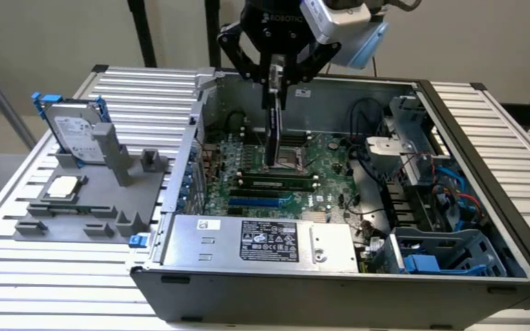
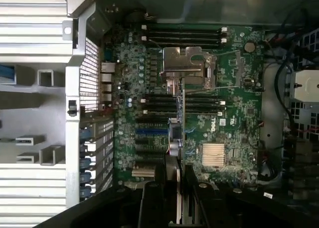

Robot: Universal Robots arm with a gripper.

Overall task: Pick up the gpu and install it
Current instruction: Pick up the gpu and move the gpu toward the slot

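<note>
Exterior view: my jaws pinched the gpu (image 1: 275, 131), a thin flat card held upright and edge-on, its top edge clamped between the black fingers. It hung inside the open computer case (image 1: 339, 289), a grey sheet-metal box lying on its side on the ribbed aluminium table (image 1: 35, 276). The card's lower end was over the middle of the green motherboard (image 1: 325, 155); I could not tell whether it touched.

Also in the case were a silvery boxy power supply (image 1: 265, 241) with a black label along the near wall, a grey plastic drive cage (image 1: 440, 255) in the near corner at the exterior view's right, and loose black cables.

Outside the case, a grey plastic fixture (image 1: 90, 200) held a silver hard drive (image 1: 76, 134) with blue rails standing on edge, and a small square silver chip (image 1: 64, 186) lying flat.

Wrist view: the gpu (image 2: 180, 138) showed as a narrow strip running out from my jaws across the board, between the dark slots and a finned square heatsink (image 2: 215, 154).
</note>
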